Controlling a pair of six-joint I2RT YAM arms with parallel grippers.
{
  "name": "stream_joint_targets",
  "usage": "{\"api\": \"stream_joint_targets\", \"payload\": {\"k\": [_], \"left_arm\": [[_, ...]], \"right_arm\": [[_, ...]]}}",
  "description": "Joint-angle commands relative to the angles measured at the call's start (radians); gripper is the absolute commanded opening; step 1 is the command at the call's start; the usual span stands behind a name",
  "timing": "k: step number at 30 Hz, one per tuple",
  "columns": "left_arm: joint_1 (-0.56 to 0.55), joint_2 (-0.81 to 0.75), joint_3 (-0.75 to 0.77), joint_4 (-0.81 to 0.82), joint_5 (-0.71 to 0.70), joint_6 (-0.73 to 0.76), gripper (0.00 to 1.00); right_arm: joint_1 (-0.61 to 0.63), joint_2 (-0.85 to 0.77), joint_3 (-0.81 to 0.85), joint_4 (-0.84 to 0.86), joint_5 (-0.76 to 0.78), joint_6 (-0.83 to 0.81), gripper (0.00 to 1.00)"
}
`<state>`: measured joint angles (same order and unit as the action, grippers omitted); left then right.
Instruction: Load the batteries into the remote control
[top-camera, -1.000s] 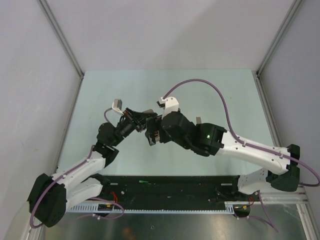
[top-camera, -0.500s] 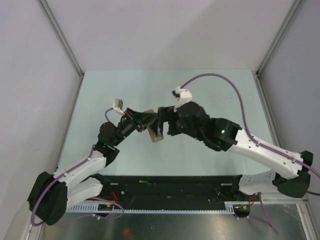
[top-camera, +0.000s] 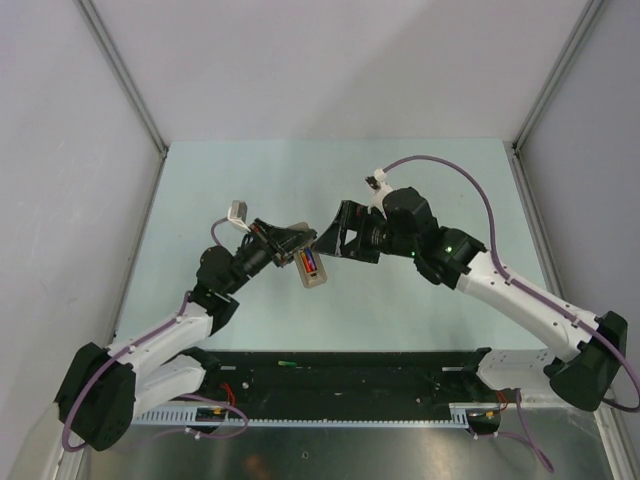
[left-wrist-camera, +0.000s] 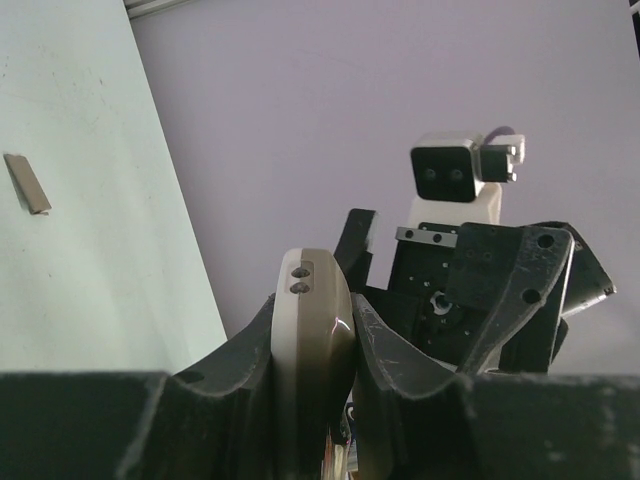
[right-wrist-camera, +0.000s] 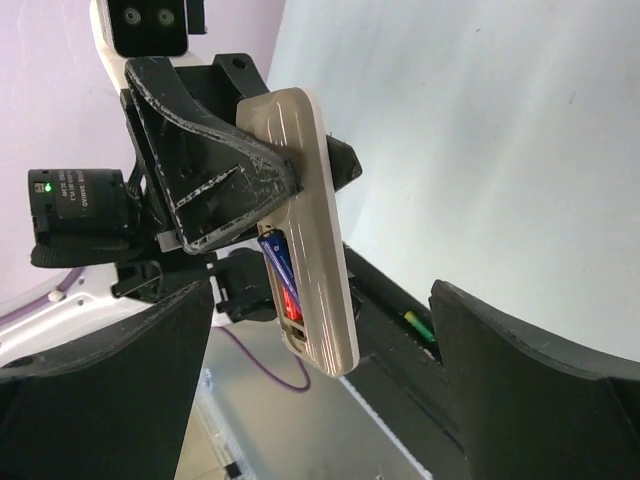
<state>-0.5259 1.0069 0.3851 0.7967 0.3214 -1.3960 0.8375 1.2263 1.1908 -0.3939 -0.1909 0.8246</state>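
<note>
The right gripper (top-camera: 335, 235) is pulling back rightward, fingers spread wide and empty, while the left gripper (top-camera: 283, 243) is clamping the remote control (top-camera: 314, 276) mid-frame, just left of them, its long axis running top-to-bottom, batteries (top-camera: 309, 262) sitting in its bay.

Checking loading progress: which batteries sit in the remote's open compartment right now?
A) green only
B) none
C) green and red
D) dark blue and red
D: the right wrist view shows a dark blue battery and a red battery lying in the open back of the remote control.
</note>
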Motion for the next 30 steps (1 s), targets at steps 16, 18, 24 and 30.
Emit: {"api": "stream_joint_targets", "payload": {"k": [16, 18, 24, 30], "left_arm": [[-0.008, -0.037, 0.003, 0.052, 0.016, 0.026, 0.0], [-0.008, -0.042, 0.003, 0.053, 0.016, 0.026, 0.0], [-0.006, -0.051, -0.002, 0.053, 0.011, 0.025, 0.0], [-0.006, -0.056, 0.001, 0.052, 0.011, 0.025, 0.0]], "right_arm": [[-0.049, 0.067, -0.103, 0.3, -0.239, 0.186, 0.91], [-0.055, 0.07, -0.114, 0.316, -0.242, 0.199, 0.89], [-0.061, 0.081, -0.126, 0.339, -0.251, 0.219, 0.87], [-0.064, 0.085, -0.135, 0.337, -0.246, 0.222, 0.86]]}}
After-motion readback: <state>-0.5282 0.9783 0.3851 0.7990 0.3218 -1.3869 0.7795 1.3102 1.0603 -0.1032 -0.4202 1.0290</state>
